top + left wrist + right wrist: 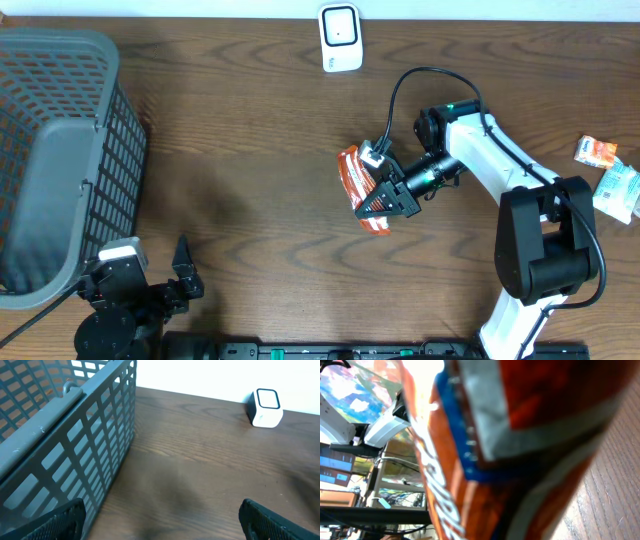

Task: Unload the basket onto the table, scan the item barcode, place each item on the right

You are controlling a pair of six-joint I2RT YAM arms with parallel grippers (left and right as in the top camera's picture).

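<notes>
Filling almost the whole right wrist view, the orange packet (520,435) showed red, silver and blue bands, too close and blurred for any print or barcode to be read. From overhead, the right gripper (382,200) had its jaws pressed together on that packet's edge and held it over the middle of the table (250,150), with the packet jutting out toward the left of the fingers. Whether its lower edge touched the wood could not be told. The white scanner (340,38) stood at the far edge of the table, well apart from the packet. At the near left corner the left gripper (162,527) hung high with its jaws spread wide and nothing between them, just beside the grey basket (60,150). Two small packets (597,151) lay at the right edge of the table, beyond the right arm.
</notes>
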